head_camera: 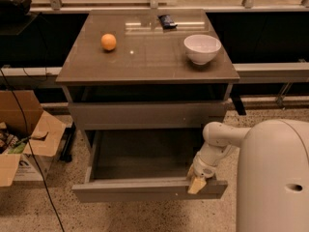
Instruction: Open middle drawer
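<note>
In the camera view, the tool point(197, 181) is resting on the top lip of the middle drawer point(135, 191), right of centre; I cannot tell how wide it is standing. The drawer is hanging well out beneath the bench point(145, 57). Pulling off-centre is risking a skewed, jammed box or a slipped hold. The front is looking flat, matte and handleless, the benchtop glossy.

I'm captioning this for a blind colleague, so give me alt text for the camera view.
The middle drawer of a grey cabinet is pulled out, with the robot's end effector at the right of its front edge. On the cabinet top sit an orange and a white bowl.
</note>
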Robot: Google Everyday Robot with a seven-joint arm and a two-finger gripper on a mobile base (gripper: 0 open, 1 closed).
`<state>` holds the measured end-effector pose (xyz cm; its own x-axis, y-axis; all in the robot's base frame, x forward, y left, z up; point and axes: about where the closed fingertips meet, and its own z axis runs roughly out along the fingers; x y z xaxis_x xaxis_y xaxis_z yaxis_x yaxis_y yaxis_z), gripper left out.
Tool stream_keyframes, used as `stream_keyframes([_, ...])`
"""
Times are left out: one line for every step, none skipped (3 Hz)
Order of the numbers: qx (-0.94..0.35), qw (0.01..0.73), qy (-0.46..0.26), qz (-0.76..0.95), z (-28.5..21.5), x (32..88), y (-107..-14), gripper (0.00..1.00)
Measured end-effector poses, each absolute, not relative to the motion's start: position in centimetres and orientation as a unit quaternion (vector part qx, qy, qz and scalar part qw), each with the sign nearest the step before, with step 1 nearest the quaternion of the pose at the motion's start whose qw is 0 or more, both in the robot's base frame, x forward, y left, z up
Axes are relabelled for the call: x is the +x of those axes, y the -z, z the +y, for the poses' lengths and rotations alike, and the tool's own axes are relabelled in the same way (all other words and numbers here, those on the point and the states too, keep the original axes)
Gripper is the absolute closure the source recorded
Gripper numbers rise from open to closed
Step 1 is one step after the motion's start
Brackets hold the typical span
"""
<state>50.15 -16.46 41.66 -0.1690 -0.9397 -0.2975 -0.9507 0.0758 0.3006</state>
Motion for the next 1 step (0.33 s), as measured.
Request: stream_keyframes([-0.581,0.009,-0.225,0.782,-17.09,46.75,-39.27,0.01])
